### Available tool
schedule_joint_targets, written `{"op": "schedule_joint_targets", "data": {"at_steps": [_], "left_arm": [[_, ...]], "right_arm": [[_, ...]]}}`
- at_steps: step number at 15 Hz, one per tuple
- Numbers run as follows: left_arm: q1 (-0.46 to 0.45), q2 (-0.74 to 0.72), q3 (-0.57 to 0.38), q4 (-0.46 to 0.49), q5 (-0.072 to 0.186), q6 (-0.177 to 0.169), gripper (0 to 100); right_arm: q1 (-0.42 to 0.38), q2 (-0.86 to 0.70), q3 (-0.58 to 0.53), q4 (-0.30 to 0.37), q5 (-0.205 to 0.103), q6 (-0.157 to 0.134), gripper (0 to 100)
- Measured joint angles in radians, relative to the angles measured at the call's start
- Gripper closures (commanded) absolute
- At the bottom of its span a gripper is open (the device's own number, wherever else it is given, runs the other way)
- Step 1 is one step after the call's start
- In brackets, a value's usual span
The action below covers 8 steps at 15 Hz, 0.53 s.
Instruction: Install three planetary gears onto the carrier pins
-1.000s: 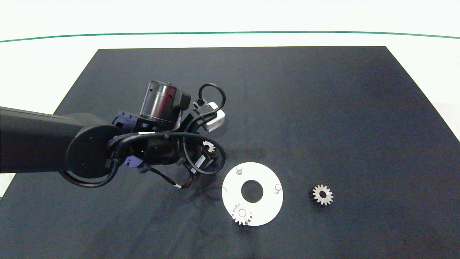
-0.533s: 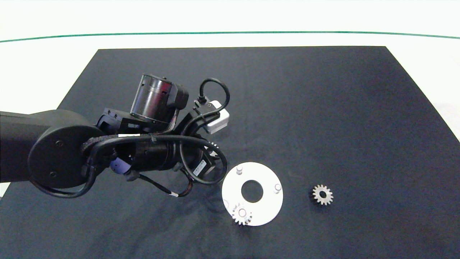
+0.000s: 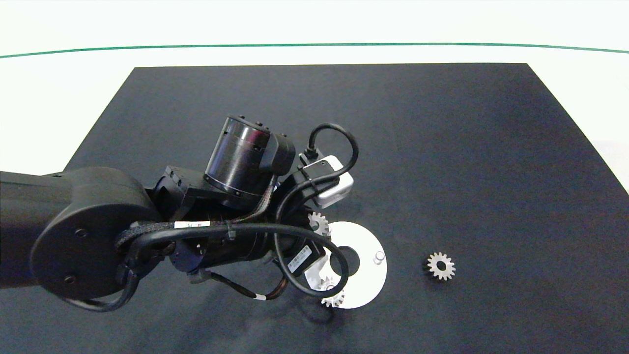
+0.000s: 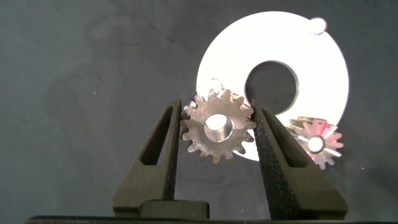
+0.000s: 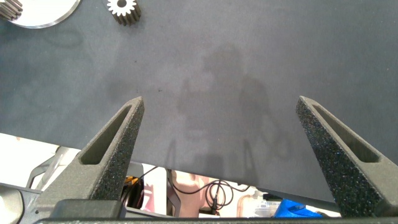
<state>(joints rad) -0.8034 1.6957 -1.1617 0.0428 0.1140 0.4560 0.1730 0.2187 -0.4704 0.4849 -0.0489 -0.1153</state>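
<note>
My left gripper [image 4: 217, 112] is shut on a silvery planetary gear [image 4: 217, 126], held flat above the white disc [image 4: 323, 68]. The head view shows this gear [image 3: 319, 223] peeking out from under the left wrist, over the far-left part of the disc [image 3: 368, 241], where a carrier pin is hidden. A second gear [image 3: 333, 296] sits on the near pin, also seen as the gear [image 4: 317, 142] beside my fingers. The right pin [image 3: 379, 256] is bare. A third gear [image 3: 441, 266] lies loose on the mat to the right. The right gripper [image 5: 221, 102] is open, outside the head view.
A black mat [image 3: 442, 147] covers the table, with white table edge [image 3: 39, 113] beyond it. The left arm [image 3: 98, 236] and its cables cover the disc's left side. The right wrist view shows the loose gear [image 5: 123, 9] and the disc's rim [image 5: 43, 15] far off.
The left arm has moved right with the gear in its grip, from beside the disc to over the disc's left part. The other two gears have not moved.
</note>
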Motion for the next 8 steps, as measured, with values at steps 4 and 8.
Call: {"op": "schedule_joint_targets", "data": {"at_steps": [4, 8], "left_arm": [[-0.007, 0.041, -0.030, -0.003, 0.000, 0.000, 96], [-0.007, 0.077, -0.058, -0.005, 0.001, 0.000, 96]], "right_arm": [[0.000, -0.002, 0.000, 0.000, -0.001, 0.000, 0], [0.000, -0.002, 0.000, 0.000, -0.001, 0.000, 0]]}}
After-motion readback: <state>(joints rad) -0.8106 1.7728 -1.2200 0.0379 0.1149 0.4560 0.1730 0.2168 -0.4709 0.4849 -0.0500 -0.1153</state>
